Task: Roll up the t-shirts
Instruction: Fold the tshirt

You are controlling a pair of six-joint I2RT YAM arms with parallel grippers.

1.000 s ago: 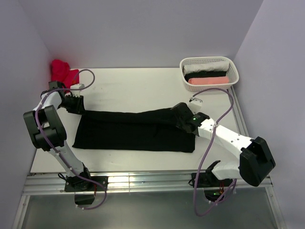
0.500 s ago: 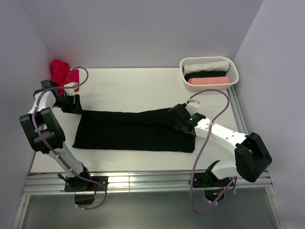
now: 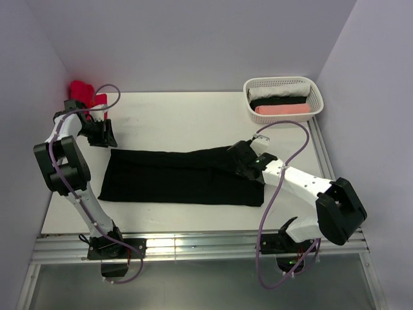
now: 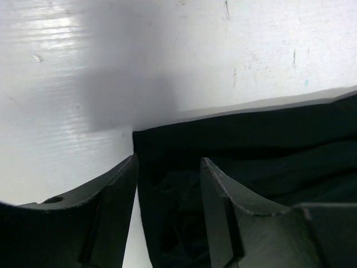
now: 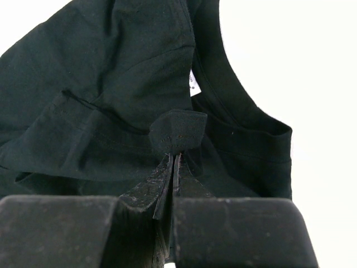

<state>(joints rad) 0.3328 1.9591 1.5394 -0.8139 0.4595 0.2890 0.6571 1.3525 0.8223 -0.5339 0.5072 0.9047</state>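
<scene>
One black t-shirt (image 3: 174,177) flat on the white table (image 3: 181,123), folded into a long band across the middle of the overhead frame. Runs from lower left of centre to right of centre, with a bunched end at the right.

Left gripper (image 3: 105,139) at the upper left corner of that band, in the left part of the overhead frame. Jaws spread apart, nothing clamped between them. In the left wrist view, left gripper (image 4: 168,167) low in the frame, with the t-shirt (image 4: 251,145) corner showing in the gap between the two dark fingers (image 4: 114,195). Cannot tell whether the fingers touch the cloth.

Right gripper (image 3: 233,155) on the bunched end, right of centre in the overhead frame. In the right wrist view, right gripper (image 5: 174,159) with jaws pressed together, pinching a small fold of the t-shirt (image 5: 111,84) at centre frame. Small white tag (image 5: 193,86) just above and right of that pinch, beside the neckline.

Red cloth (image 3: 80,90) bunched in the upper left corner of the table. White basket (image 3: 281,79) at upper right, holding white (image 3: 281,90), black (image 3: 277,101) and pink (image 3: 281,109) rolls side by side.
</scene>
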